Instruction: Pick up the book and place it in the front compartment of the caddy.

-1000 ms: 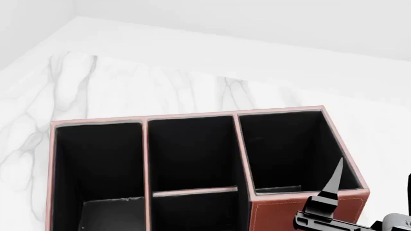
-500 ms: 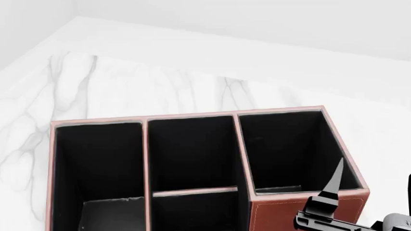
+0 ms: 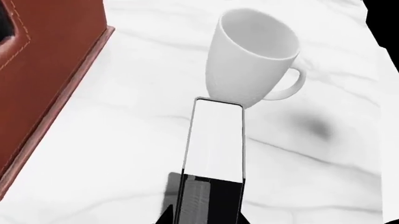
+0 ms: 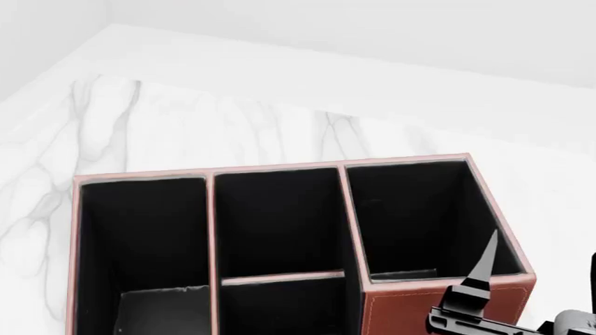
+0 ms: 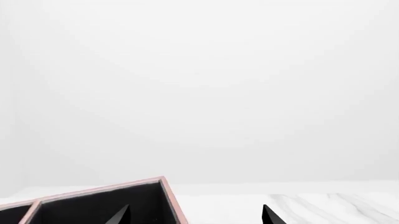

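Observation:
In the left wrist view the book [image 3: 213, 135] shows edge-on, with white page edges and a black cover, standing between the jaws of my left gripper [image 3: 199, 218]. The jaws press on both its sides. The book's far end lies just before the white mug [image 3: 252, 56]. The caddy's reddish-brown outer wall [image 3: 44, 70] is off to one side. In the head view the caddy [image 4: 279, 169] shows its black compartments from above, and neither the book nor the left gripper shows there. My right gripper [image 5: 194, 217] is open and empty over the caddy's right corner, with one finger [image 4: 482, 271] in the head view.
The white mug stands upright on the white marble counter [image 3: 124, 140], close beside the caddy. A white wall rises behind the counter [image 4: 373, 42]. The caddy's corner rim [image 5: 163, 184] shows in the right wrist view.

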